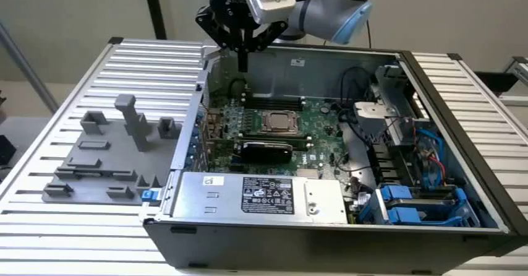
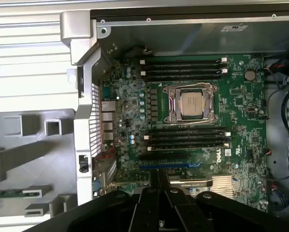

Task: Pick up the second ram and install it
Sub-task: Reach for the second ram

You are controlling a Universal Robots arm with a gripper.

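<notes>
A slatted worktop (image 1: 49, 239) carries an open computer case (image 1: 330, 251) and, at the exterior view's left, a grey tray (image 1: 99, 164); a pale wall (image 1: 66, 10) stands behind. The second ram (image 2: 6, 193) lies among the tray's blocks. The gripper (image 1: 242, 65) hangs pointing down over the inside of the case, fingers pressed together.

Bright, even light is filling the whole scene; the ribbed white metal table (image 2: 28, 58) is glaring almost to blank white; the open grey metal computer case (image 1: 330, 72) is shading its green motherboard (image 2: 231, 96); the black gripper (image 2: 159, 176) is showing as a dark, unlit shape.
</notes>
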